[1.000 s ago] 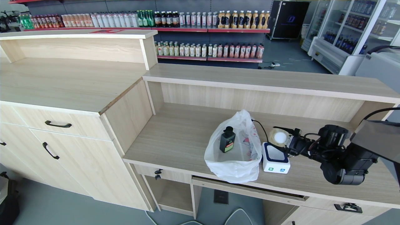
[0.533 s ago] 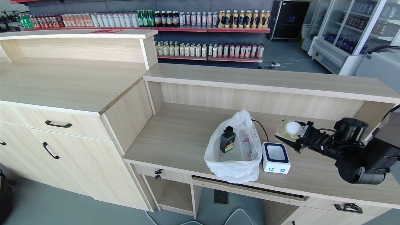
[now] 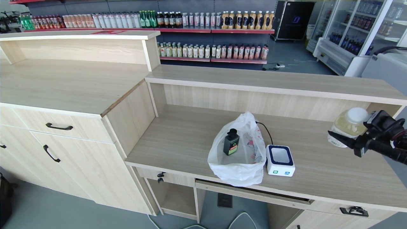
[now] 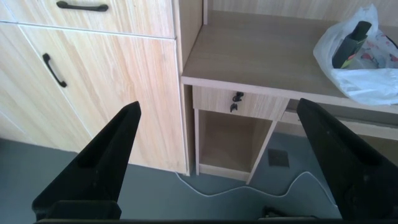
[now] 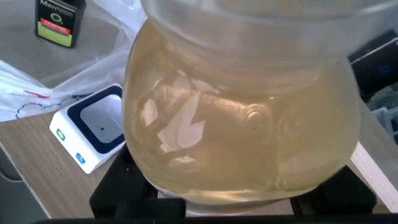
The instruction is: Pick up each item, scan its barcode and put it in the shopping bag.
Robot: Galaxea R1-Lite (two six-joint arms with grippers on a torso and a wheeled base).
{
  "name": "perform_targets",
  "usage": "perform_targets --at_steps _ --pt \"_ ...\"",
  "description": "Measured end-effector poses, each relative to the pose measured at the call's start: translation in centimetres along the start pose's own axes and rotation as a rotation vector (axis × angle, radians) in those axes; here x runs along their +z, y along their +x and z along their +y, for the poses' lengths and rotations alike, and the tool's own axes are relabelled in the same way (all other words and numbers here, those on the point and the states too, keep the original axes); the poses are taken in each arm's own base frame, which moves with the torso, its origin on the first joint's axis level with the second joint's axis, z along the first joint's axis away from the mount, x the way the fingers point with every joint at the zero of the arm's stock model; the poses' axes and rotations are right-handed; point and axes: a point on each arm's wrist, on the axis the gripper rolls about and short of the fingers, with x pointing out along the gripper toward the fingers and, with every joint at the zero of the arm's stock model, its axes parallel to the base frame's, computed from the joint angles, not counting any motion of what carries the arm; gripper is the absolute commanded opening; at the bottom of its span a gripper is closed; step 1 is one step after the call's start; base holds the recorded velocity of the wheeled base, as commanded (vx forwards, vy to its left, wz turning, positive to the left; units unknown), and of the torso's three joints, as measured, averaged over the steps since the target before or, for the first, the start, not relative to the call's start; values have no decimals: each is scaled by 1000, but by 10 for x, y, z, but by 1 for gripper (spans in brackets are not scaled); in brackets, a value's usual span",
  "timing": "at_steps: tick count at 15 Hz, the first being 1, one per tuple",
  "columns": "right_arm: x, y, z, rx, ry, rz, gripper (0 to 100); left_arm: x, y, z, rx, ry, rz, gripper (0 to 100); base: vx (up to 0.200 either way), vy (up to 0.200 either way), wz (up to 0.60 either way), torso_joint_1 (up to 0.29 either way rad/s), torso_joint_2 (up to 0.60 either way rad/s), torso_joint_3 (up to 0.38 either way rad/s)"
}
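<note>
Head view first: the right tool is out at the right edge, up above the worktop, clamped on a clear bottle of pale yellow liquid with a white cap. The cap points up and the bottle sits well to the right of the scanner. The scanner is a little white box with a dark window, standing just right of the shopping bag, near the front edge. A thin black cable runs from behind the bag toward the scanner. The bag is white plastic, mouth open, with a dark bottle standing upright inside.

Left wrist view: the left tool hangs low in front of the cupboards, fingers spread wide with nothing between them. Beyond it you get the wooden cupboard doors with black handles, a small drawer with a lock under the worktop, and the bag with the dark bottle off to one side.

Right wrist view: the clear bottle is right up against the camera in the tool's grip. Past it are the scanner, some crumpled bag plastic, and the dark bottle's label.
</note>
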Motion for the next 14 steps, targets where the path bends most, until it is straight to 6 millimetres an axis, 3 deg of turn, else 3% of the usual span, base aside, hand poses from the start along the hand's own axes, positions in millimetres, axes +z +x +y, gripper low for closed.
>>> perform_targets --at_steps 3,6,9,14 --pt "16 -4 -5 -83 28 26 0 0 0 0 0 0 0 100 0 0 600 1 1 4" --pt "35 13 -2 -205 271 77 0 0 0 0 1 0 0 100 0 0 0 0 0 0" --pt "40 37 19 -130 460 171 0 0 0 0 1 0 0 100 0 0 0 0 0 0" --pt "62 58 75 91 477 141 0 0 0 0 1 0 0 100 0 0 0 0 0 0"
